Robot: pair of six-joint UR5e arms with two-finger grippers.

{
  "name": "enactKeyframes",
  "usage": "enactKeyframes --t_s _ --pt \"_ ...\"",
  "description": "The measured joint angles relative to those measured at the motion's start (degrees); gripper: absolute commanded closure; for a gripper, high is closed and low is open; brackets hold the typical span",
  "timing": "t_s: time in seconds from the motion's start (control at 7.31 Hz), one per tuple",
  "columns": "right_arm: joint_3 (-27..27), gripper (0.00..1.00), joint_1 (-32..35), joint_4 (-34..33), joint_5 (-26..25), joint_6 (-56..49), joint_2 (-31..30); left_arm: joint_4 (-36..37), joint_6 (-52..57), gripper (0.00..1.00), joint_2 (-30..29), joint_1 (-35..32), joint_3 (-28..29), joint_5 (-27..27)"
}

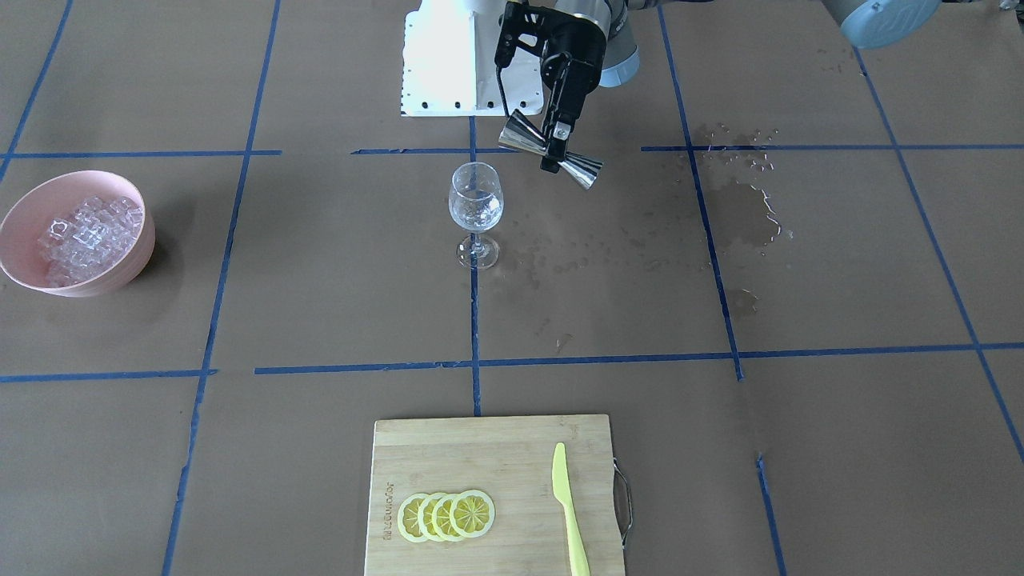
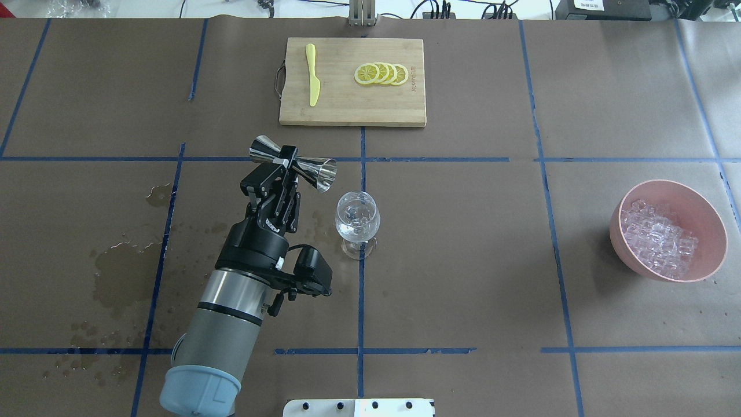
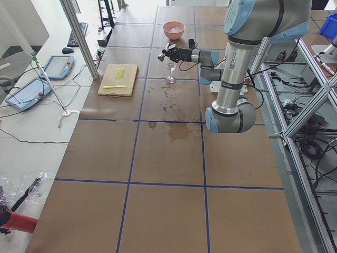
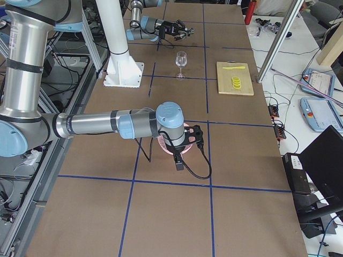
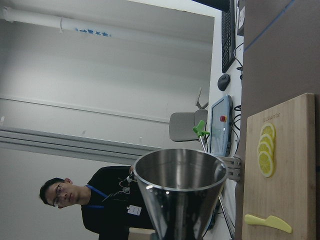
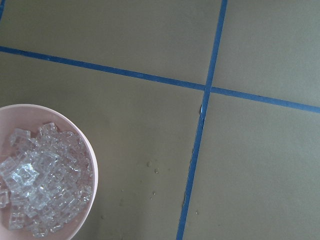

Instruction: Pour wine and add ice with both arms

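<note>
My left gripper (image 2: 283, 165) is shut on the waist of a steel double-cone jigger (image 2: 320, 171), held on its side with one mouth toward the wine glass (image 2: 357, 217), just above and beside its rim. The jigger also shows in the front view (image 1: 588, 170) and the left wrist view (image 5: 177, 185). Any wine in the glass (image 1: 476, 204) is too faint to tell. The ice (image 2: 660, 237) is heaped in a pink bowl (image 2: 709, 220), and shows in the right wrist view (image 6: 40, 180). My right gripper (image 4: 185, 142) shows only in the right side view, over the bowl; I cannot tell its state.
A wooden cutting board (image 2: 347, 110) with lemon slices (image 2: 382, 73) and a yellow knife (image 2: 312, 75) lies at the far edge. Wet patches (image 2: 116, 266) spread on the brown paper under my left arm. The white pedestal base (image 1: 448, 64) stands behind the glass.
</note>
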Motion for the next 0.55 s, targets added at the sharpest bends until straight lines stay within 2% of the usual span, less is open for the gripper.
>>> enactKeyframes --t_s 0.55 --pt "-0.1 0.00 0.0 0.0 -0.1 -0.1 0.0 -19.1 -0.7 1.00 12.9 -0.5 -0.1 -3.2"
